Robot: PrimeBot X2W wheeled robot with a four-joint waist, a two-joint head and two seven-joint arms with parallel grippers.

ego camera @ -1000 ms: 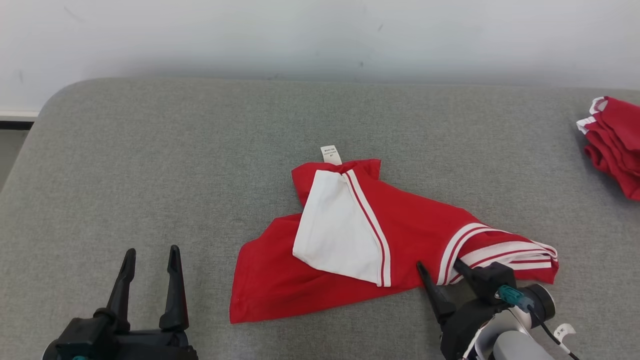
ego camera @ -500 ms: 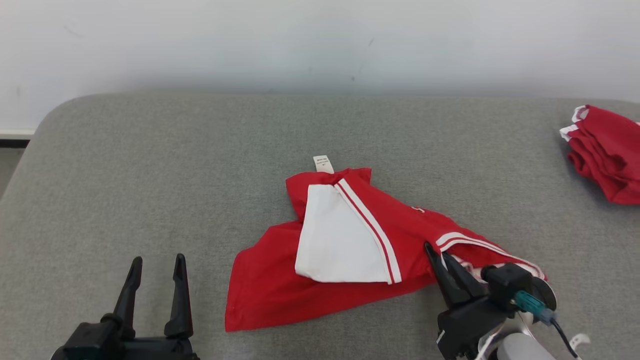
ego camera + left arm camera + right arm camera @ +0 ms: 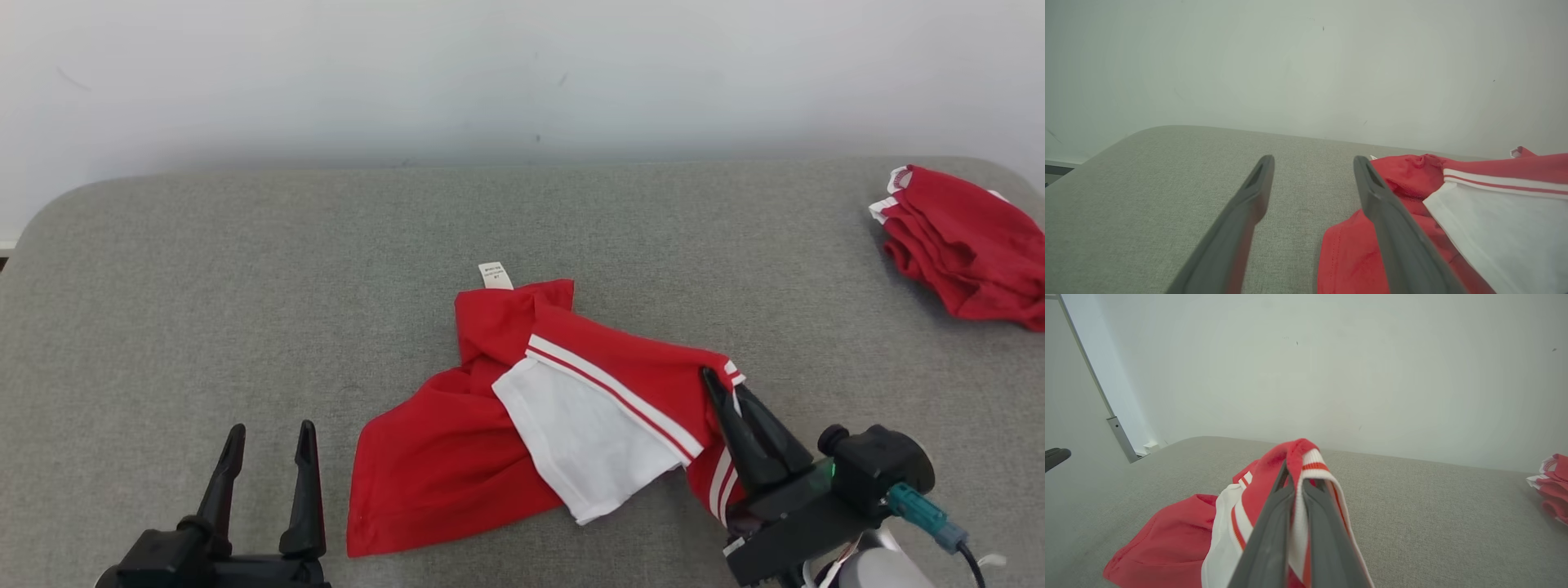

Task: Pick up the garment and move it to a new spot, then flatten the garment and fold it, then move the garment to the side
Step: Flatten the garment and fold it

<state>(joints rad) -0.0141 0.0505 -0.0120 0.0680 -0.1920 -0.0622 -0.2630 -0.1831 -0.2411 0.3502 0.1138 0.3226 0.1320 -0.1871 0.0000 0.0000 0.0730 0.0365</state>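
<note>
Grey cushion (image 3: pixel 204 286): open stretch left of garment (image 3: pixel 441 465) | right claw (image 3: pixel 725 384) pinching garment's striped edge | left claw (image 3: pixel 272 427) spread

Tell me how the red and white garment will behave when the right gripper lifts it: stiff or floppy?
Probably floppy: the garment lies in soft folds and drapes over the shut right gripper. It looks thin and light, so the rest would likely hang and trail. The textured grey surface may drag on it slightly.
</note>
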